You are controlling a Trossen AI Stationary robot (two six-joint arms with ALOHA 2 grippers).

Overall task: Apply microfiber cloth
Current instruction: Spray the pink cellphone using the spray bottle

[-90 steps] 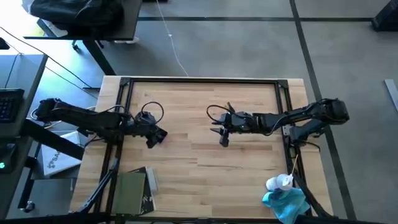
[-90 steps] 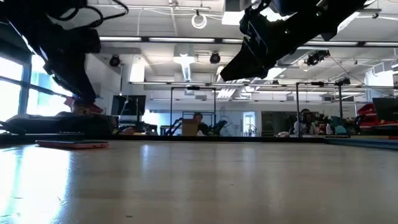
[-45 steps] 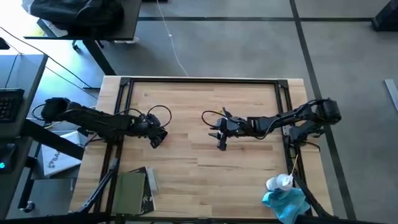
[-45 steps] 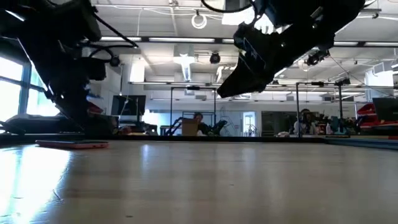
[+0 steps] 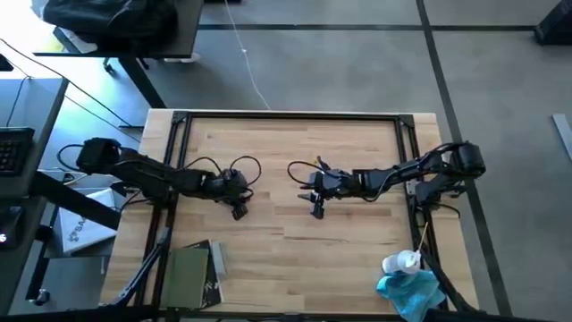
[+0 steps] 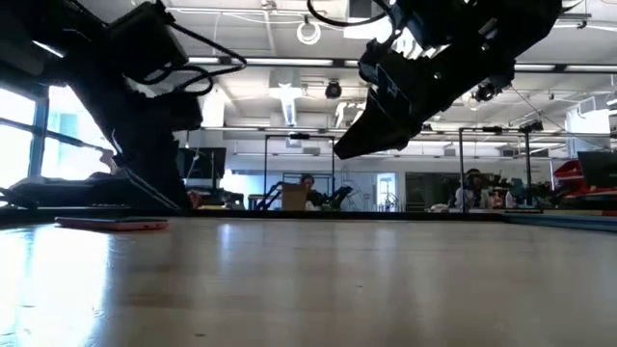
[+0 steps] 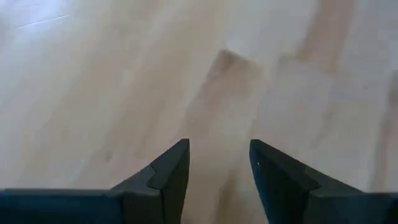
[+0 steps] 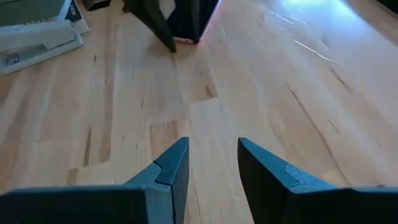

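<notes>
The microfiber cloth [image 5: 409,293], a crumpled light-blue rag, lies at the table's near right corner, and no gripper is near it. My left gripper [image 5: 239,212] hangs open low over the bare wood left of the table's middle, with nothing between its fingers [image 7: 217,146]. My right gripper [image 5: 317,209] stands open just right of the middle, above the wood, also with nothing between its fingers [image 8: 213,142]. The two grippers face each other across a short gap.
A small white bottle [image 5: 401,262] stands just beyond the cloth. A flat pink object [image 6: 111,224] lies on the table by my left gripper. A green book [image 5: 189,273] lies near the front left. Bare wood fills the table's middle and far half.
My left gripper has moved toward the table's right and a little toward its near edge, closing on the right gripper. My right gripper has shifted slightly toward the left and down. The cloth has not moved.
</notes>
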